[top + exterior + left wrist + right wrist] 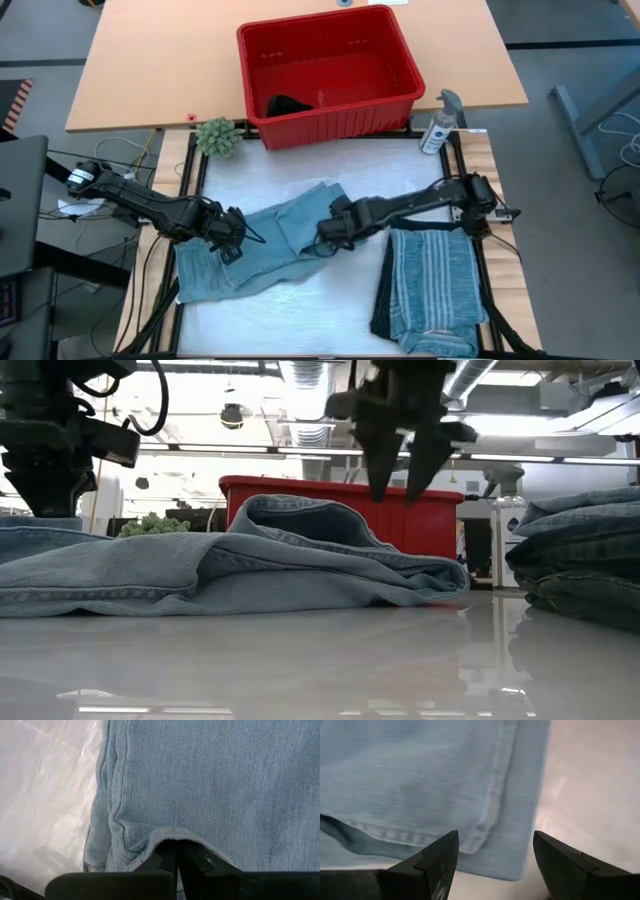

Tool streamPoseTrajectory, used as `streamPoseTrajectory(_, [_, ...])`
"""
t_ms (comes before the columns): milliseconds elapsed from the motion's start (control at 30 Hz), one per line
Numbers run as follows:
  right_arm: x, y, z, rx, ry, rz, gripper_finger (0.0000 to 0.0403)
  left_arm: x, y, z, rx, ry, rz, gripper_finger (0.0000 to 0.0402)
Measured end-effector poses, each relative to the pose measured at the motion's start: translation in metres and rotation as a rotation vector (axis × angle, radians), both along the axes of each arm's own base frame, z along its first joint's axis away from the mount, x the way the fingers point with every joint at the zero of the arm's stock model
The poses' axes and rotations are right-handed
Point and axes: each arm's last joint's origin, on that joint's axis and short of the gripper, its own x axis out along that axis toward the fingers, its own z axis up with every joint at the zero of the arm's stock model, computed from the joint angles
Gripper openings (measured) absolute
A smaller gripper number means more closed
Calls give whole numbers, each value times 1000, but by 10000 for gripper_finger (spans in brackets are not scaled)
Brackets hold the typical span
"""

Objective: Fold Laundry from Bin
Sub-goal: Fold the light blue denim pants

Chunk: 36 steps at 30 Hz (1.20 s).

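The right gripper (pixel 327 232), fingers spread, hovers over the denim's (pixel 262 250) hem near the table's (pixel 300 320) centre; the left gripper (pixel 230 240) pinches its opposite side, toward the left edge.

Matt denim garment (pixel 262 248), seemingly glossy table (pixel 330 310)

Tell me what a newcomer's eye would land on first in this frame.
The bright red bin at the table's far edge stands out, nearly empty, with one small black item inside. In front of it, light blue denim lies rumpled on the white table, the shut left gripper pinching its left part and the open right gripper poised over its right edge. A folded striped item sits on dark cloth at the right.
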Motion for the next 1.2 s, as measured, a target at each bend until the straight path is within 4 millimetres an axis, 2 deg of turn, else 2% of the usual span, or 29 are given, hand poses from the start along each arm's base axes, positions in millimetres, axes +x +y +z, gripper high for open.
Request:
streamPoseTrajectory(133, [5,-23,-11,106,2,-12,282,0,0,0,1,0,-3,0])
streamPoseTrajectory(333, [8,-42,-26,160,-43,-16,282,0,0,0,0,0,1,0])
streamPoseTrajectory(433, [11,-43,-32,195,-78,-2,282,0,0,0,0,0,1,0])
streamPoseTrajectory(667, [3,-43,-65,234,-79,-25,282,0,0,0,0,0,2,0])
streamPoseTrajectory(900, [7,-44,-74,312,-136,19,275,0,0,0,4,-1,2,0])
streamPoseTrajectory(967, [7,-43,-74,315,-140,16,256,0,0,0,4,-1,3,0])
streamPoseTrajectory(1033, [6,-43,-73,317,-136,27,217,0,0,0,3,-2,8,0])
streamPoseTrajectory(1100, [6,-43,-71,324,-135,48,161,0,0,0,4,-2,9,0])
streamPoseTrajectory(1200, [5,-45,-68,320,-136,85,55,0,0,0,-2,-2,25,0])
